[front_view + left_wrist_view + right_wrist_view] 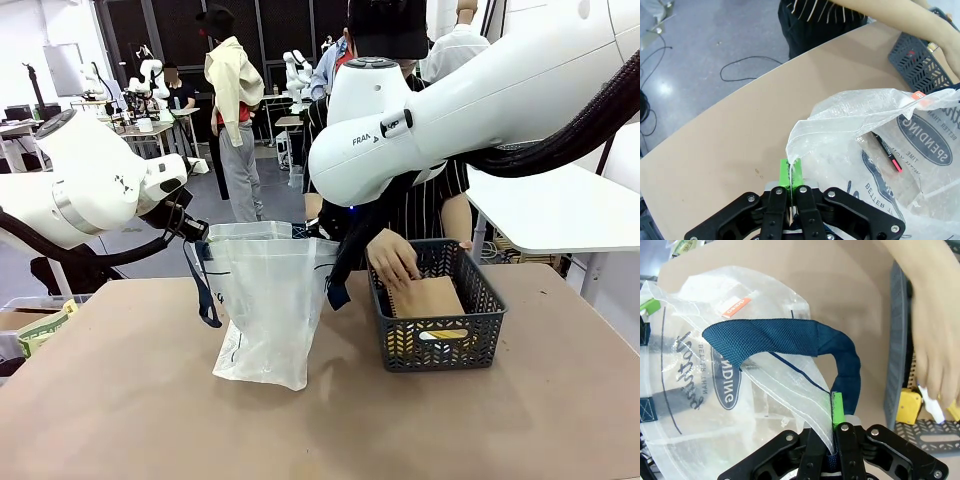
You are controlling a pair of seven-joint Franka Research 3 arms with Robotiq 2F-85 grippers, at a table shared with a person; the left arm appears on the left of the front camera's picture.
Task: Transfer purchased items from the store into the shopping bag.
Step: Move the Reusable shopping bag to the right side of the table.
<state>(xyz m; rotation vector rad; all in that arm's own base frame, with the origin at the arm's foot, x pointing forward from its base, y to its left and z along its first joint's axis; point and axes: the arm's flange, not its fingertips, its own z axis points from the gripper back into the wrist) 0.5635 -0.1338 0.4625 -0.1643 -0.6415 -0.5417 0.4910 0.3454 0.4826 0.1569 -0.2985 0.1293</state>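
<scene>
To hold the shopping bag point(265, 310) mouth open: clamped shut on left rim with left pincer point(791, 175), on right rim with right pincer point(834, 412). Stood on table point(120, 400), just left of lattice basket point(488, 300).

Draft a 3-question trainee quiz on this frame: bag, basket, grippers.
1. True or false: the left gripper is shut on the rim of the shopping bag.
2. Where is the person's hand?
A. reaching into the basket
B. inside the bag
C. flat on the table beside the bag
3. Short answer: which gripper holds the bag's edge on the side nearer the basket?

Key: 1 true; 2 A; 3 the right gripper.
</scene>
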